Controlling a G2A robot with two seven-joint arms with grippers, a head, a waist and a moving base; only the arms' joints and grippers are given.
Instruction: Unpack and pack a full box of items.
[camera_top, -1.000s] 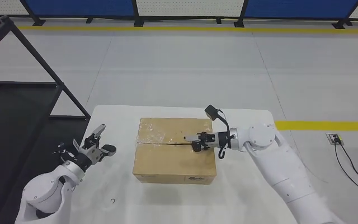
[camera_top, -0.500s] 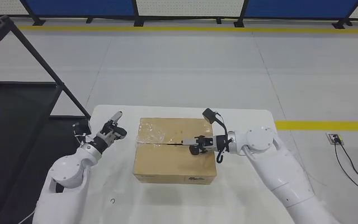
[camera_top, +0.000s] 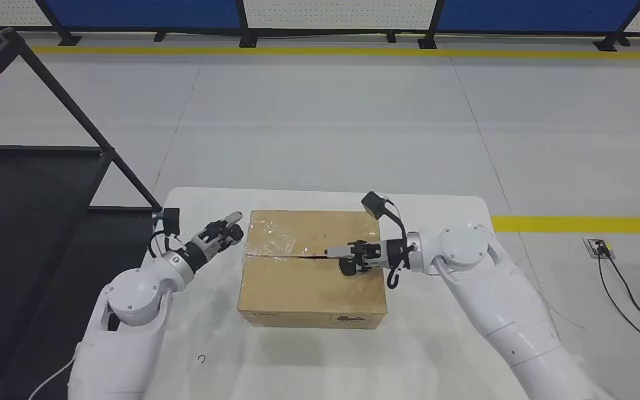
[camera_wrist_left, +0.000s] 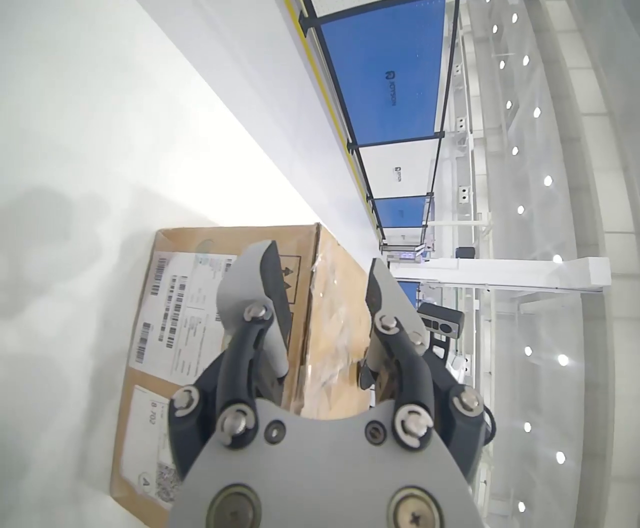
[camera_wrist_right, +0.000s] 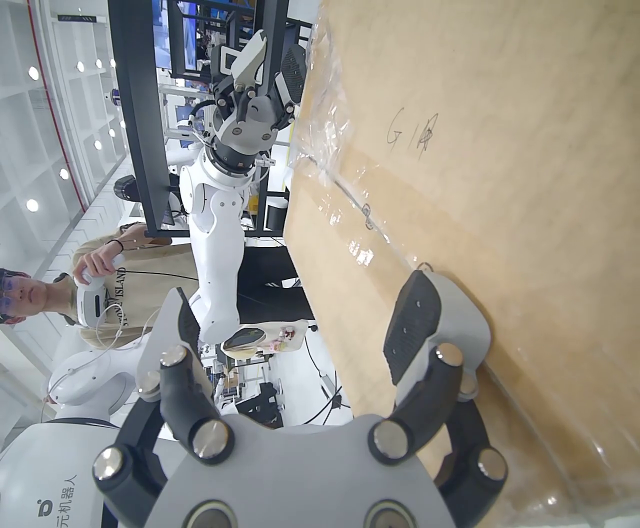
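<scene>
A closed cardboard box (camera_top: 312, 268) stands in the middle of the white table, its top seam covered with clear tape (camera_top: 285, 254). My right gripper (camera_top: 340, 257) is open above the seam on the box's right half; one finger pad (camera_wrist_right: 412, 320) rests on the box top (camera_wrist_right: 475, 150), the other is up in the air. My left gripper (camera_top: 230, 223) is open at the box's far left corner, its fingers on either side of the top edge (camera_wrist_left: 316, 250), apart from it. From the right wrist view the left gripper (camera_wrist_right: 270, 55) appears beyond the taped box edge.
The table (camera_top: 440, 330) has bare room in front and on both sides of the box. A small dark ring (camera_top: 201, 358) lies near the front left. A black metal frame (camera_top: 70, 130) stands beside the table's left.
My left arm has swung from the table's left side up to the box's far left corner. The right gripper has shifted slightly along the seam.
</scene>
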